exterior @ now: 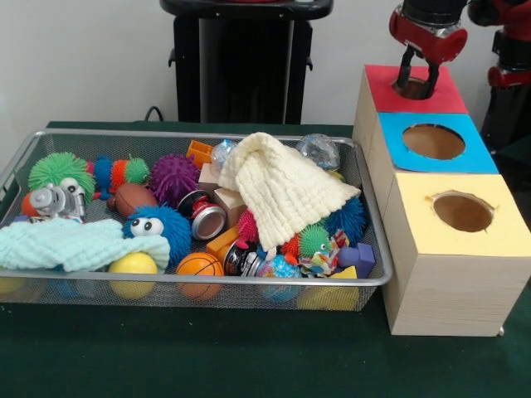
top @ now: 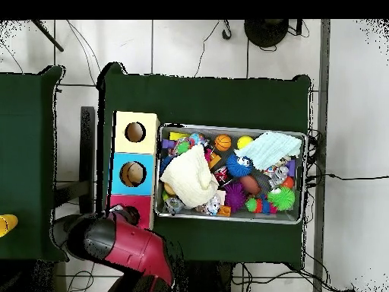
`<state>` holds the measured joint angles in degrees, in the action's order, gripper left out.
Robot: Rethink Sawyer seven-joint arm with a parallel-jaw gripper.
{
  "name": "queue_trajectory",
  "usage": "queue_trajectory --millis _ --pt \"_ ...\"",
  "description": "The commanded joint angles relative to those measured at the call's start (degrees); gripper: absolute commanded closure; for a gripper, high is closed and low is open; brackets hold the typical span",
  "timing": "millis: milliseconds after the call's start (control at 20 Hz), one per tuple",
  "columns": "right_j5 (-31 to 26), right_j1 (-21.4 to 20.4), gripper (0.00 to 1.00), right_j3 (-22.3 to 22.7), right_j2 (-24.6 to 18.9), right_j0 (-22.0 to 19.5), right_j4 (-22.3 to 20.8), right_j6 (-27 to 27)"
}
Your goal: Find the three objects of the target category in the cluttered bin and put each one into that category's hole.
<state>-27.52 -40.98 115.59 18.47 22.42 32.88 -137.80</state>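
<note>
Fingers (exterior: 417, 80) spread, empty, tips dipped in red hole (exterior: 415, 87) at bin's (exterior: 199, 134) 2 o'clock on counter (exterior: 249, 356); remaining targets unidentified; soft light toys likely squashable, best pinched across middle.

A green tabletop (exterior: 249, 356) carries one wire bin (exterior: 199, 284) and a row of wooden boxes.

We see the tabletop covered in dark green cloth, with the bin resting flat on it, crowded with toys and cloths. Just beside the bin, apparently touching its end, stands a pale wooden box block (exterior: 448, 290) with three round holes: the red-topped hole (exterior: 412, 88) farthest from us in the front view, then blue (exterior: 433, 141), then yellow (exterior: 462, 211).
</note>
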Motion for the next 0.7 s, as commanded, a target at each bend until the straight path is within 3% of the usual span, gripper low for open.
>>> queue_trajectory --millis 50,150,200,450,700 --pt "-12.12 -9.50 0.00 -0.46 -0.22 -3.41 -3.71 -5.05" --pt "-12.11 -9.29 0.00 -0.78 0.48 -3.04 -4.62 -5.23" --pt "-12.04 -9.09 1.00 -1.13 1.17 -2.57 -5.67 -5.86" --pt "-10.46 -8.52 1.00 -1.77 3.15 -0.18 -6.80 -8.42" --pt "-8.13 -8.44 1.00 -0.75 1.80 -0.41 -5.86 -9.12"
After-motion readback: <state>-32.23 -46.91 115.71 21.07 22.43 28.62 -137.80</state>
